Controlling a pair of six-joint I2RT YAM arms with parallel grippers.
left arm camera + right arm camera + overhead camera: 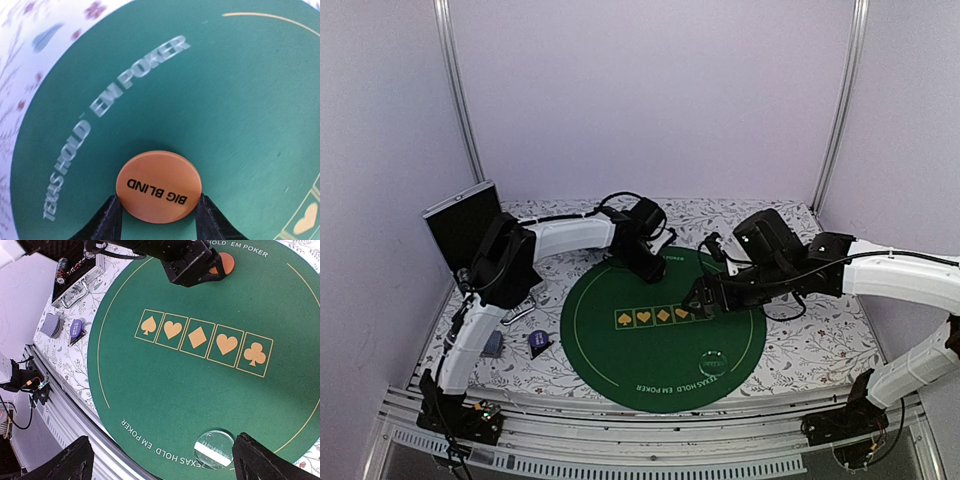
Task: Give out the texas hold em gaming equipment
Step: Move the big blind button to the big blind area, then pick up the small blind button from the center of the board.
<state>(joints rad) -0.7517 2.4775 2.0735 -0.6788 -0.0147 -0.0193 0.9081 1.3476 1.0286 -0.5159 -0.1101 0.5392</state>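
Note:
An orange "BIG BLIND" button disc [159,180] sits between my left gripper's [159,198] two black fingers, which press on its edges just above the green poker mat [240,100]. In the top view the left gripper [650,268] is at the mat's far edge. The disc also shows in the right wrist view [226,262]. My right gripper [162,442] is wide open and empty above the mat's near part, in the top view [703,303] by the suit boxes. A clear round button [214,448] lies on the mat near its right finger.
An open case with chips [75,271] stands at the far left, its lid [460,225] up. A fanned deck of grey-blue cards [51,326] and a small blue item [76,329] lie on the floral cloth left of the mat. The metal table edge [65,415] is near.

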